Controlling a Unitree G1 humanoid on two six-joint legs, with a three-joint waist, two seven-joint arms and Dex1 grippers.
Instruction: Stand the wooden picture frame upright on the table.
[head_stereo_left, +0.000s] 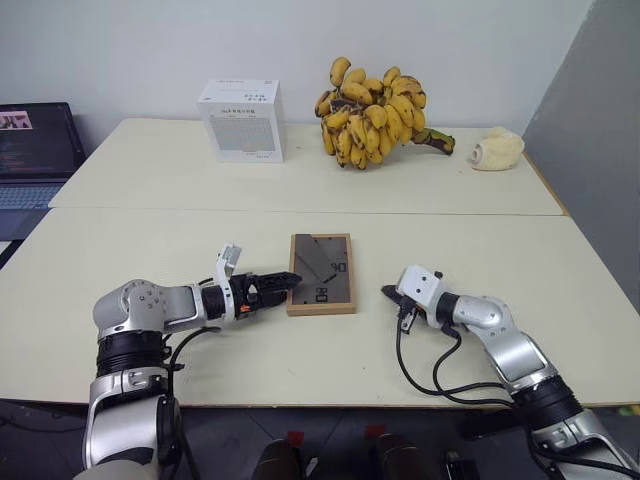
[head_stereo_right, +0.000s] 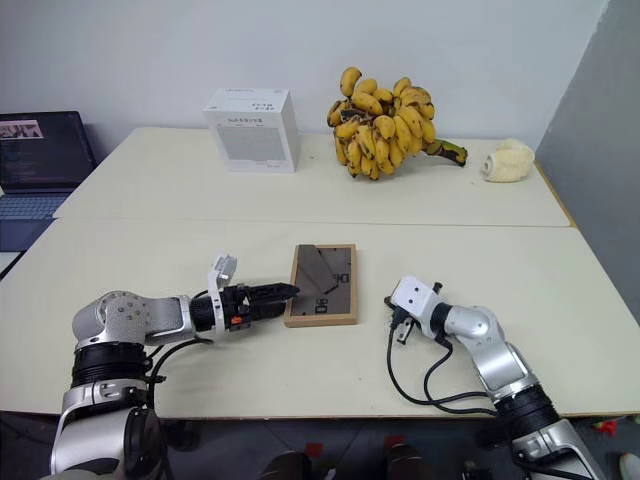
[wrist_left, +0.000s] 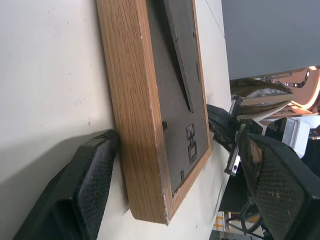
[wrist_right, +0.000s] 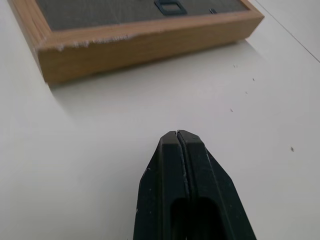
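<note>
Rectangular light-wood picture frame (head_stereo_left: 321, 274) flat, dark matte back up.

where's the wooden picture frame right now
The wooden picture frame lies flat, back side up, on the near half of the table, between the left end effector at its edge and the right end effector.

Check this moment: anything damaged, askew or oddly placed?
The small light-wood picture frame lies face down on the cream table, dark back and fold-out stand up. Its edge shows chipped whitish scuffs near a corner.
</note>
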